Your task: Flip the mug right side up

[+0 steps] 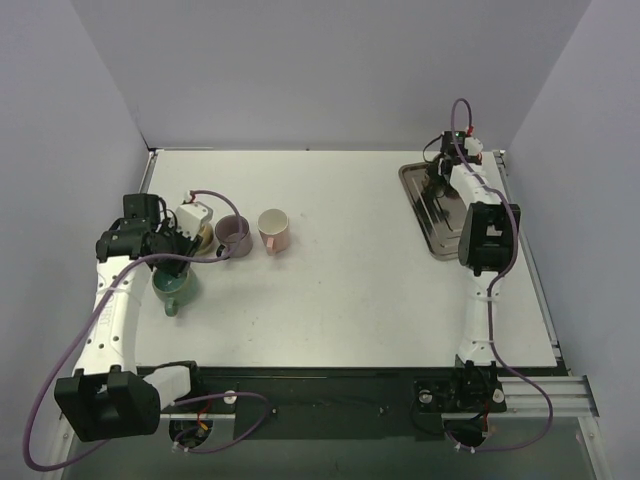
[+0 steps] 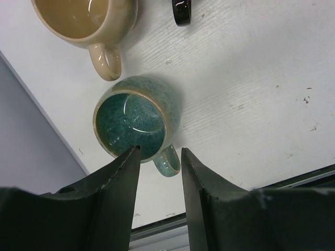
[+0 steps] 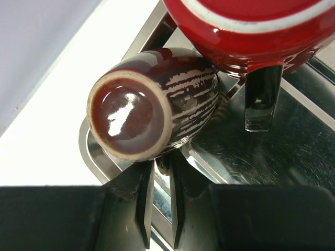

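Red mug (image 3: 246, 31) runs off the right wrist view's top edge; the brown mug (image 3: 157, 104) keeps its handle out of sight.

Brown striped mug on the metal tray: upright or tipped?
Tipped. The brown striped ceramic mug lies on its side on the silver metal tray, one round end facing the right wrist camera; mouth or base, cannot tell.

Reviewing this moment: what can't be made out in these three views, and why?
- Top view: what lies on the tray is hidden by the right arm.
- Right wrist view: red vessel cut off by the top edge; the brown mug shows no handle.
- Left wrist view: black object cut by the top edge, unidentifiable.
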`<state>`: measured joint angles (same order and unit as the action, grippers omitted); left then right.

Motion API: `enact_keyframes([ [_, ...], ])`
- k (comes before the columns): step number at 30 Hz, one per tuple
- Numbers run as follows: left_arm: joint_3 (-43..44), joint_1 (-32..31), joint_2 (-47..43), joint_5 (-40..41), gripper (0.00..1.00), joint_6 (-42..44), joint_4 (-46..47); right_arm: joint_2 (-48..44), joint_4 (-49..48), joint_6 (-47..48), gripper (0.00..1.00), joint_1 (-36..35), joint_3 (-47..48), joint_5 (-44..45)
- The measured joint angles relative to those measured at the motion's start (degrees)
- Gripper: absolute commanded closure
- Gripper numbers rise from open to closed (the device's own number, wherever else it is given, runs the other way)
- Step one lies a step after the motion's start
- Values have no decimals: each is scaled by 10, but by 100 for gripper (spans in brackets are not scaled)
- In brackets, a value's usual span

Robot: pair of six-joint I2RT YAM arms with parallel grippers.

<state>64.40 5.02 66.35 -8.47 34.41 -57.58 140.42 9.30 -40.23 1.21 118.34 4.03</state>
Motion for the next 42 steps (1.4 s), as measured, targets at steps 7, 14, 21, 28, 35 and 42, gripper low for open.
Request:
enact_keyframes([
  [7,16,0,-14,-10,53,6,-5,-71,38,50,98,2,-87,-42],
  [14,16,0,-18,-28,53,9,-7,-140,103,134,81,2,-168,-54],
  [21,17,0,-19,-40,53,9,-8,-170,155,181,59,-2,-231,-38],
  [28,26,0,-28,-50,53,11,-22,-169,167,194,52,-5,-228,-12],
  [35,35,0,-29,-56,53,14,-28,-158,174,219,56,-5,-179,1],
  [42,43,0,-34,-60,53,18,-35,-131,191,228,56,-5,-152,1],
])
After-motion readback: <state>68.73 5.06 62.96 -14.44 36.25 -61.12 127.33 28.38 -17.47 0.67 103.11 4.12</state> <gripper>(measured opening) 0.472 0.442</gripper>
